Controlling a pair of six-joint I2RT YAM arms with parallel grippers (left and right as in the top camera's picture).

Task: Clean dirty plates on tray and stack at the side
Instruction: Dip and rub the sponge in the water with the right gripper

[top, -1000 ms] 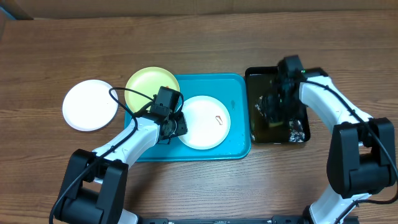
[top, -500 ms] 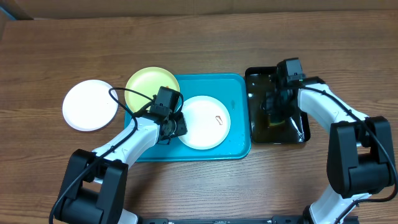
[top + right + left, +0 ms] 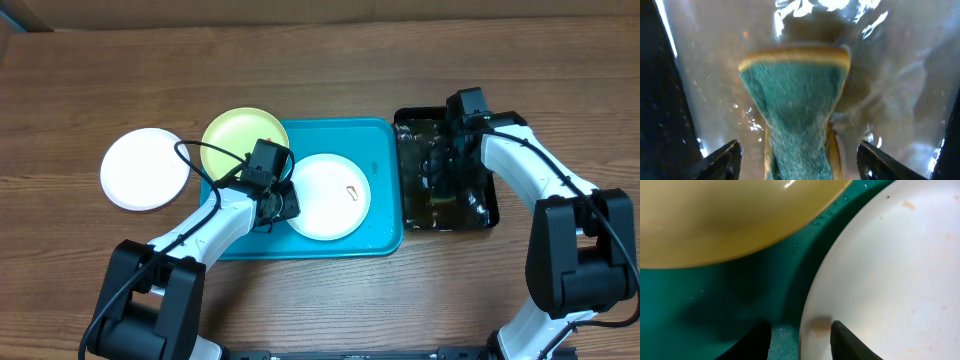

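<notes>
Left jaws, narrowly parted, straddle the rim of the white plate (image 3: pixel 890 270) on the tray (image 3: pixel 705 300); right jaws stand open around a sponge (image 3: pixel 795 100).

Big turquoise rectangular plastic tray (image 3: pixel 385 150) sits mid wooden tabletop (image 3: pixel 320 60). A round white plate (image 3: pixel 335 205) lies in it, and a yellow-green rimmed round plate (image 3: pixel 235 140) overhangs its far-left corner. A second round white plate (image 3: pixel 145 168) sits on the tabletop further left. Glossy black rectangular tray (image 3: pixel 410 125) is just right, green-topped sponge (image 3: pixel 795 100) inside.

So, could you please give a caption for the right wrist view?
Green sponge, with a narrow waist, seen against the wet black tray.
</notes>
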